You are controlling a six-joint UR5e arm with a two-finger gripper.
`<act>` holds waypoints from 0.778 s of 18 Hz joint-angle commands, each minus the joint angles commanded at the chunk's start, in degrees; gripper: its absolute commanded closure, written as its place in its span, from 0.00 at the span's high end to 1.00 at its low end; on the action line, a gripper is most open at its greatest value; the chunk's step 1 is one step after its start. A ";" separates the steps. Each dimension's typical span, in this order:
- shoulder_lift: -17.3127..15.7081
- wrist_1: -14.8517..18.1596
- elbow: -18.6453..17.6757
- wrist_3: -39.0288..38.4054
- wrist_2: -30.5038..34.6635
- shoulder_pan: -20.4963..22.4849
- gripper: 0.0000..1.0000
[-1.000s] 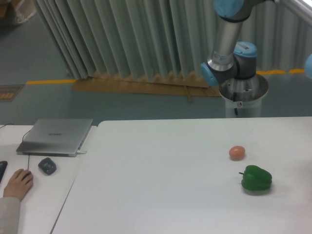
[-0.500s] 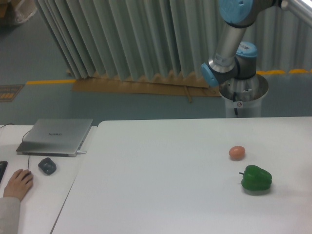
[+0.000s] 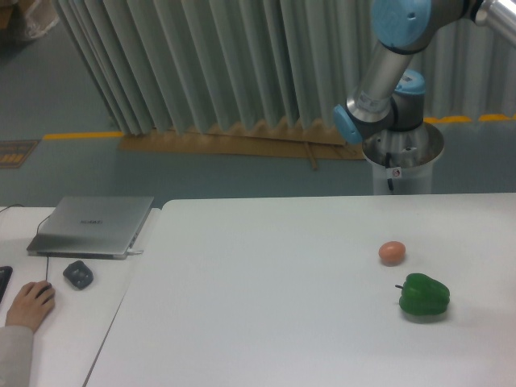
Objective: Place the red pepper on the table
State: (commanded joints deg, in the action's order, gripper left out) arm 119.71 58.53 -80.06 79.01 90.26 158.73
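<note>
Arm [image 3: 387, 72] upper joint has swung further right and down than a second ago; claw is out of frame, so its state cannot be told, and the red pepper is not visible anywhere. Bench [image 3: 266, 306] unchanged: green pepper [image 3: 424, 296] and orange-brown egg-like ball [image 3: 392, 252] sit near each other at right.

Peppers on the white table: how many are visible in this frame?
1: a green pepper near the table's right edge, just behind-left of it an orange-brown ball. No red pepper shows; it may be out of frame.

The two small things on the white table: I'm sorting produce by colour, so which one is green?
The green pepper, lobed with a dark stem, nearer the table's front edge. The other is a smooth orange-brown egg-like ball just behind it.
</note>
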 joint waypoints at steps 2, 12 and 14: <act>0.44 0.09 -0.96 -0.35 0.26 -0.35 1.00; 1.76 0.35 -0.71 -0.44 1.50 -0.44 0.98; 1.85 0.27 -0.88 -0.44 1.50 -0.44 0.93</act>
State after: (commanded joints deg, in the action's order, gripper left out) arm 121.55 58.80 -80.95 78.57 91.76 158.29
